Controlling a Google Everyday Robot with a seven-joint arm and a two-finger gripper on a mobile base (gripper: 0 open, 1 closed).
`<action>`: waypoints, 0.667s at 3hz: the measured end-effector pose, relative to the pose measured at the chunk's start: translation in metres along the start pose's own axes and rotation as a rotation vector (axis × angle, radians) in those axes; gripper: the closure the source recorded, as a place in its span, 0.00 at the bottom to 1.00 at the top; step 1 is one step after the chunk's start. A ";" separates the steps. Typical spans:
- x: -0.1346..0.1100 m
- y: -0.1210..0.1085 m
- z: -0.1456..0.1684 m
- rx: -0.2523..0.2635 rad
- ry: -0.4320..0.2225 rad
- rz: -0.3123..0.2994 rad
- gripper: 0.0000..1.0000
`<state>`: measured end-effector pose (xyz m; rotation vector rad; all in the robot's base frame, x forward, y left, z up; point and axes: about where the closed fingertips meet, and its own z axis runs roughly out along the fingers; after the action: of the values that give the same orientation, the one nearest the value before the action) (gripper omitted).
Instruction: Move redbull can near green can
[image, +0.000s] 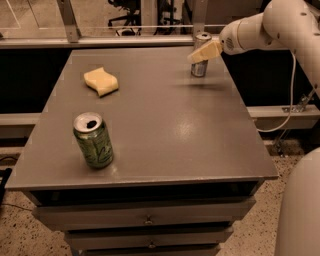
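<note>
The redbull can (199, 68) is slim and silver and stands upright at the far right of the grey table (170, 125). My gripper (204, 51) comes in from the right on a white arm and sits across the can's upper half, hiding its middle. The green can (93, 140) is wider, light green with pale swirls and an open silver top. It stands upright near the table's front left, far from the redbull can.
A yellow sponge (101, 81) lies at the table's back left. A metal rail (125, 27) runs behind the table's far edge. Drawers (147, 217) sit under the front edge. A white robot part (300, 210) fills the lower right corner.
</note>
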<state>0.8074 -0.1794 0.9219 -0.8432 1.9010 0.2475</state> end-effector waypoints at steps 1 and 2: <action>0.003 0.005 0.007 -0.037 -0.012 0.044 0.26; 0.004 0.008 0.011 -0.069 -0.025 0.079 0.49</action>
<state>0.8085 -0.1697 0.9113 -0.8084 1.9139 0.3721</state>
